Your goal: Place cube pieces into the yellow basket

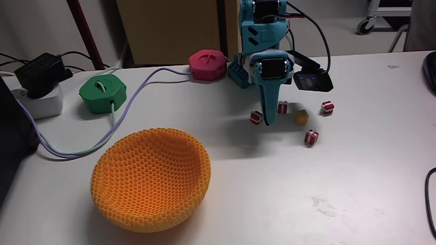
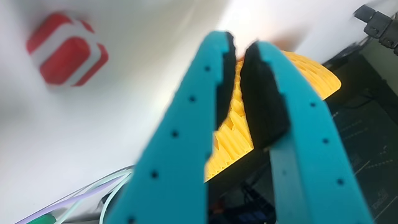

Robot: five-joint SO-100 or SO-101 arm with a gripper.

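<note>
Cube pieces (image 1: pixel 311 137) scattered on table (image 1: pixel 340 197) right of gripper (image 1: pixel 268 124); jaws nearly pressed together (nothing between). Yellow basket (image 1: pixel 151 178) well apart, open table between.

Basket (image 1: pixel 151 178): set on the table (image 1: pixel 340 197), front left in the fixed view, well apart from the cubes.
Cubes: five scattered on the table, right of centre; one (image 1: pixel 255 117) just left of the gripper tip, one (image 1: pixel 283 107) just right of it, then one (image 1: pixel 301 116), one (image 1: pixel 328 106) farthest right, one (image 1: pixel 311 137) nearest the front.
Gripper (image 1: pixel 268 124): pointed down at the table between the two leftmost cubes.
Pucks: one (image 1: pixel 103 93) behind the basket, another (image 1: pixel 208 64) right of it, left of the arm.
Adapter (image 1: pixel 42 73): at the far left edge.
</note>
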